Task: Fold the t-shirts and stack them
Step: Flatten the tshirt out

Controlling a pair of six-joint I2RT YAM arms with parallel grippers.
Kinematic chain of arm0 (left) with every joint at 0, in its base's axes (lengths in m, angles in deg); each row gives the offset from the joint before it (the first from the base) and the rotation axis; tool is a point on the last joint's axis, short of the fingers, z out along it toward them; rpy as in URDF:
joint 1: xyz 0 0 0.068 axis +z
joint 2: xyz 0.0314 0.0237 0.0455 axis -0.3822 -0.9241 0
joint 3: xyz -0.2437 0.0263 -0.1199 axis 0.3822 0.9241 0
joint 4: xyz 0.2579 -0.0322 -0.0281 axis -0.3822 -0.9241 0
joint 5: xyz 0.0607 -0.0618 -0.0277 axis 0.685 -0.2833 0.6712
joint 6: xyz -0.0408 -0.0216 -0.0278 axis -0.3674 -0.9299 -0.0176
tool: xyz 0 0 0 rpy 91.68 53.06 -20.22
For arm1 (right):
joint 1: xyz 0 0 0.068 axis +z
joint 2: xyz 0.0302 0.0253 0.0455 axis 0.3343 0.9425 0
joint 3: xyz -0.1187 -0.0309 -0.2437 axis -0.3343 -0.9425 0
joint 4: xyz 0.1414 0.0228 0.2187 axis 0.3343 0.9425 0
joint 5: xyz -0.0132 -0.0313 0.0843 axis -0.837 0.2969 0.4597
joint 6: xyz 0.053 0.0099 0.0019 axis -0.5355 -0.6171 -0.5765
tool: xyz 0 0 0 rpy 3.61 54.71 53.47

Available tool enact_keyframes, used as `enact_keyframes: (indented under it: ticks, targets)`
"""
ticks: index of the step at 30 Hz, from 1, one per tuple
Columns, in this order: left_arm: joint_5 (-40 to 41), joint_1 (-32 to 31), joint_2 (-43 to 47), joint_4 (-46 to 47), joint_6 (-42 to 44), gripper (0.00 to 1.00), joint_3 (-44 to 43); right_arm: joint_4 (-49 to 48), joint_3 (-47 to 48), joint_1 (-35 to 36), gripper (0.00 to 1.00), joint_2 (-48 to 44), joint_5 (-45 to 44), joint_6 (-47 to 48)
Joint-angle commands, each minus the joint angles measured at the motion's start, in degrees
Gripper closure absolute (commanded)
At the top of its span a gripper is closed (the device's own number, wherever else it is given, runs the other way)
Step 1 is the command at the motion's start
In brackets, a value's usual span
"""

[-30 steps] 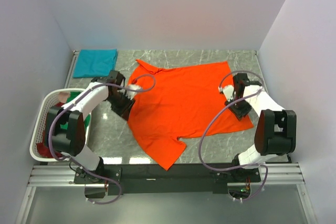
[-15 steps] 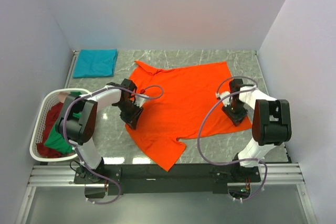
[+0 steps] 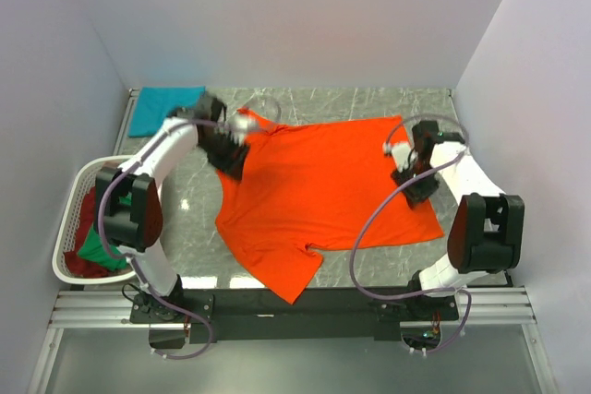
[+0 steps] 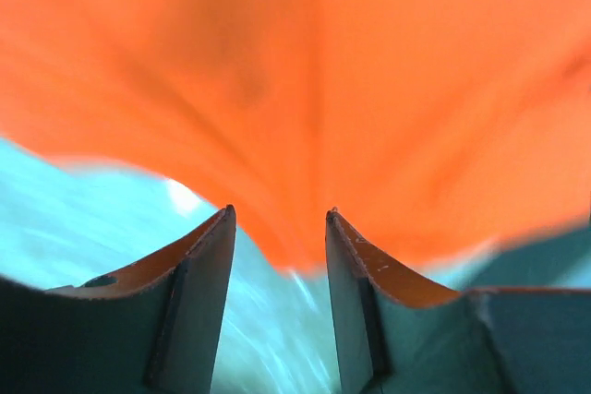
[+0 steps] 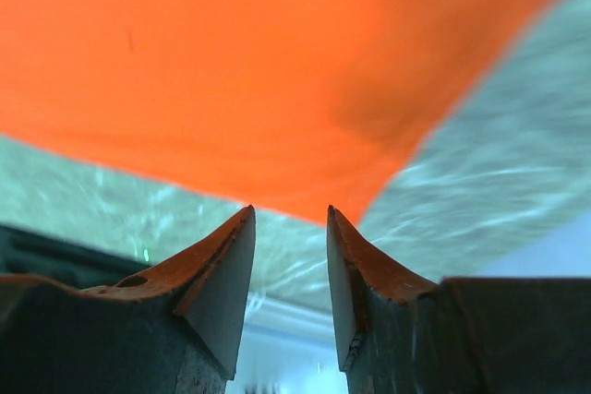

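Top external: orange shirt (image 3: 323,191) lies spread on the table (image 3: 369,103), collar at the far left, hem toward the right, one sleeve pointing at the near edge. Left gripper (image 3: 231,152) is over the shirt's edge just beside the collar. Right gripper (image 3: 414,184) is over the hem side, near its near corner.

Left wrist: jaws parted, and a drooping fold of orange cloth comes down to the gap between the tips. It isn't clamped, so the hand reads as open.

Right wrist: jaws parted too. The shirt corner ends just above the gap, table shows through, no grip on it.

Teal shirt (image 3: 157,110) lies folded in the far left corner, partly behind the left arm. Basket (image 3: 88,173) stands left of the left arm, with a green shirt (image 3: 97,248) and a dark red shirt (image 3: 78,219) bunched inside.
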Motion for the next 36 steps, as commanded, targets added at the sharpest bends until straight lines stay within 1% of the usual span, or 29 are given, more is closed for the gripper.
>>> enact_keyframes:
  ticks: [1,2,3,4,5,6,7,8,9,10,13,16,18,20,23,29,36]
  targets:
    - [-6.4,0.7,-3.7,6.5,-5.2,0.50,-13.9,1.0,8.5,-1.3,0.56,-2.6,4.5,-4.7]
    - [-7.0,0.9,-5.7,7.7,-7.1,0.49,-20.7,1.0,11.2,-1.3,0.55,-2.1,4.8,-5.3]
    - [-6.0,0.8,-10.0,9.5,-12.1,0.48,-23.7,0.8,12.3,-1.5,0.56,-1.7,5.0,-5.8]
    - [-5.4,0.9,-12.1,11.0,-14.7,0.49,-26.3,0.1,13.2,-1.4,0.56,-1.0,5.1,-6.3]
    - [-3.9,0.9,-14.4,12.9,-18.8,0.53,-31.4,-0.5,14.1,-1.5,0.56,-0.6,4.3,-7.1]
    - [-2.8,0.9,-18.6,14.2,-20.8,0.55,-33.5,-1.1,14.5,-1.5,0.56,0.4,4.1,-7.5]
    - [-1.9,0.9,-20.5,15.6,-22.2,0.57,-35.4,-1.9,15.1,-1.6,0.56,1.2,4.0,-7.6]
    - [-0.6,0.9,-22.2,17.2,-27.8,0.60,-38.5,-2.2,15.7,-1.5,0.56,2.1,3.8,-7.6]
    - [0.3,0.9,-25.7,18.5,-29.0,0.61,-40.3,-2.3,16.0,-1.5,0.57,4.3,3.5,-7.7]
    - [0.5,0.8,-27.3,19.2,-29.9,0.61,-41.9,-2.2,16.4,-1.5,0.59,5.5,3.6,-7.7]
    - [2.3,0.2,-32.7,20.3,-33.3,0.57,-47.4,-1.6,16.6,-1.4,0.62,9.1,2.9,-7.7]
    - [5.1,-0.4,-33.7,21.8,-33.2,0.55,-47.5,-2.8,15.8,-1.4,0.62,10.4,1.7,-7.9]
    - [6.4,-1.0,-33.8,23.1,-33.1,0.51,-45.8,-3.5,14.9,-1.4,0.62,11.0,1.6,-8.0]
    - [6.6,-1.1,-34.1,24.8,-33.5,0.49,-44.4,-3.8,14.2,-1.5,0.62,11.4,1.6,-8.1]
    - [7.1,-1.2,-35.6,26.1,-34.3,0.49,-44.0,-4.4,13.5,-1.4,0.62,11.5,1.6,-8.2]
    - [6.2,-1.3,-39.3,25.4,-35.8,0.50,-45.9,-3.7,13.9,-1.5,0.63,12.2,1.7,-8.5]
    - [8.3,-2.4,-40.3,25.8,-34.4,0.51,-45.2,-3.3,13.7,-1.4,0.63,11.6,1.9,-8.7]
